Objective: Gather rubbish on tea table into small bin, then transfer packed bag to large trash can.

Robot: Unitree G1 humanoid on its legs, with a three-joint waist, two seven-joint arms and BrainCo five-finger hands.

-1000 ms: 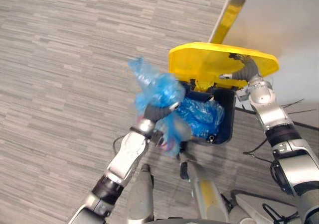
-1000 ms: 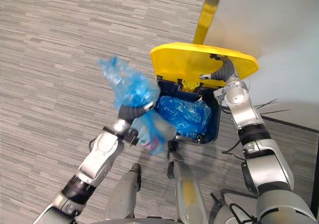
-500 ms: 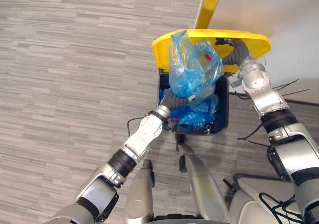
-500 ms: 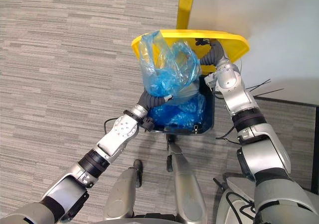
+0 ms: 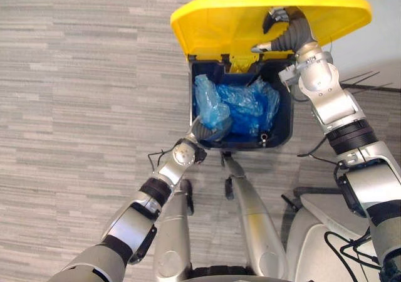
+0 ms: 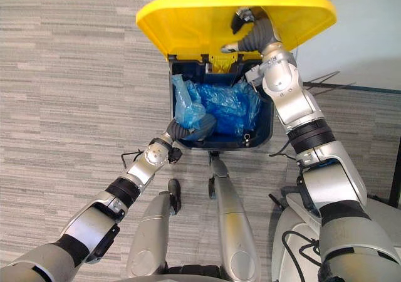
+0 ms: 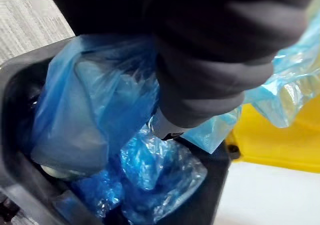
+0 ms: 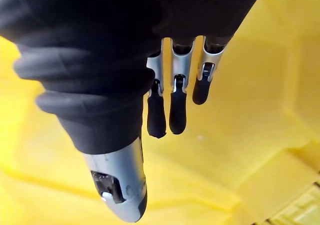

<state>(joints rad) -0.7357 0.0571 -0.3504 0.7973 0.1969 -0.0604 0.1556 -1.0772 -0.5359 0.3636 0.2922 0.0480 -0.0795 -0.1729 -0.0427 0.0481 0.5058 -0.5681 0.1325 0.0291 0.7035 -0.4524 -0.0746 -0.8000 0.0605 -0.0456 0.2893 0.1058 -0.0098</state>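
Clearly the packed bag [image 5: 210, 109] sits inside the large trash can [image 5: 286, 131], upper centre of the frame. The left robot hand [image 5: 199, 131] is sunk beside it, and I cannot tell its grip. The right robot hand [image 5: 282, 34] props the yellow lid [image 5: 213, 25] with straight fingers; a slip could drop the lid onto the left arm.

- Grey carpet floor [image 5: 75, 106] with fine streaks running side to side, across the left and lower parts of the frame.
- Pale, plain wall [image 6: 366, 37] in the upper right corner.
- Dark skirting strip [image 6: 369, 90] along the foot of that wall, at the right edge.
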